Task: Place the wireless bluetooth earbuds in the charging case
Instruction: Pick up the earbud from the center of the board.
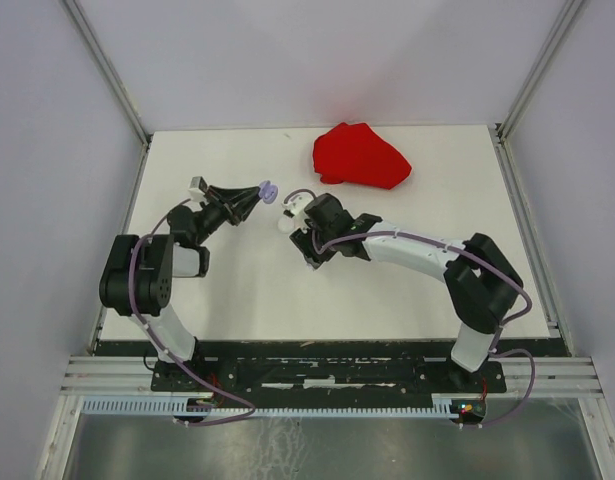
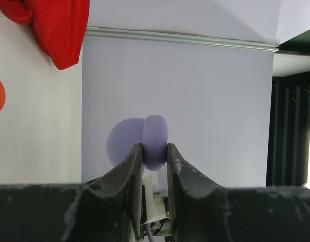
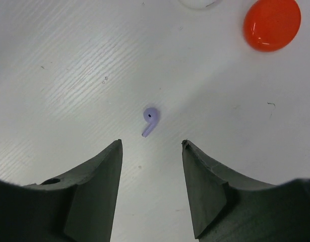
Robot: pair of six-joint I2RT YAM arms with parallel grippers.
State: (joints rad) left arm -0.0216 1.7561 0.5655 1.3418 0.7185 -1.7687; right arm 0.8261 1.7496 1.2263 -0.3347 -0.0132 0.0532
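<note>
My left gripper (image 1: 253, 196) is shut on an open lilac charging case (image 1: 268, 190) and holds it above the table. In the left wrist view the case (image 2: 155, 141) sits on edge between the two fingers (image 2: 171, 161), with its lid (image 2: 123, 141) swung open to the left. My right gripper (image 3: 152, 143) is open and empty, pointing down at the table. A lilac stemmed earbud (image 3: 150, 120) lies on the white table just ahead of its fingertips. In the top view the right gripper (image 1: 309, 248) is near the table's middle, and the earbud just shows at its fingertips.
A crumpled red cloth (image 1: 359, 155) lies at the back of the table and shows in the left wrist view (image 2: 59, 25). A closed red round case (image 3: 271, 22) and the edge of a white case (image 3: 197, 2) lie beyond the earbud. The enclosure walls stand close around.
</note>
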